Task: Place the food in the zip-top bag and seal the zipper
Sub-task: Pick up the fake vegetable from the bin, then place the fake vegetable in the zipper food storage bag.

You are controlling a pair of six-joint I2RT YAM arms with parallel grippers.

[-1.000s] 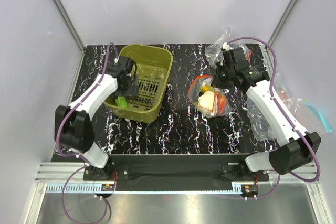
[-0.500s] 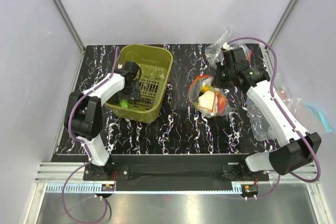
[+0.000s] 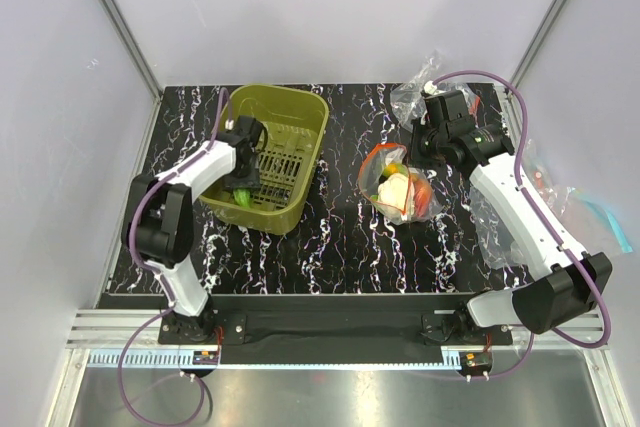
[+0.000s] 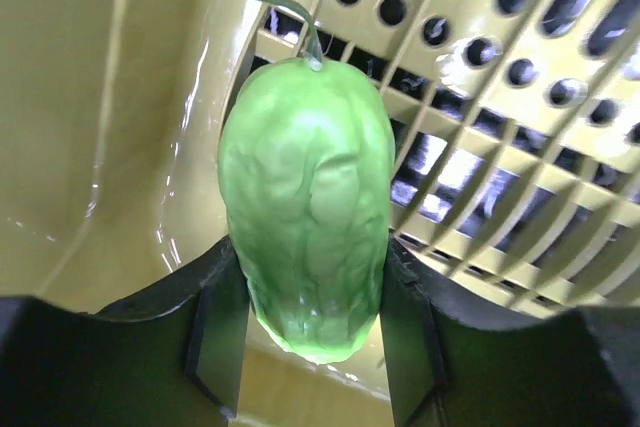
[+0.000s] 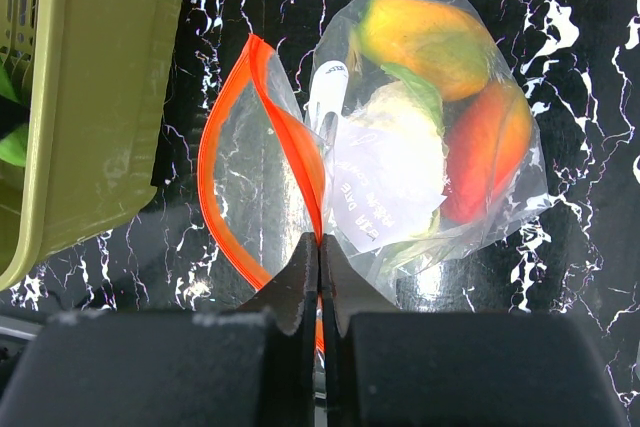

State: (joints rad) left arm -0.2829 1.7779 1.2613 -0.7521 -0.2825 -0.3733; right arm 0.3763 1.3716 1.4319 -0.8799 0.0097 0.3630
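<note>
Both grippers hold something.
Left gripper (image 4: 308, 332) clamps a green pepper-like toy piece (image 4: 305, 212) inside the olive-green slotted basket (image 4: 100, 147); right gripper (image 5: 319, 272) pinches the clear plastic bag's (image 5: 400, 172) red zipper strip (image 5: 288, 137).

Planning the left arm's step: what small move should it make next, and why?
Probably lift straight up: the left fingers clamp the green pepper-like piece inside the basket, and the right fingers pinch the zipper, holding the zip-top bag open.

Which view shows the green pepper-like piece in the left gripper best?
Left wrist: the green pepper-like piece fills the frame, clamped between the left gripper's jaws inside the basket. Top external shows a green speck in the basket; right wrist, perhaps slivers at its edge.
</note>
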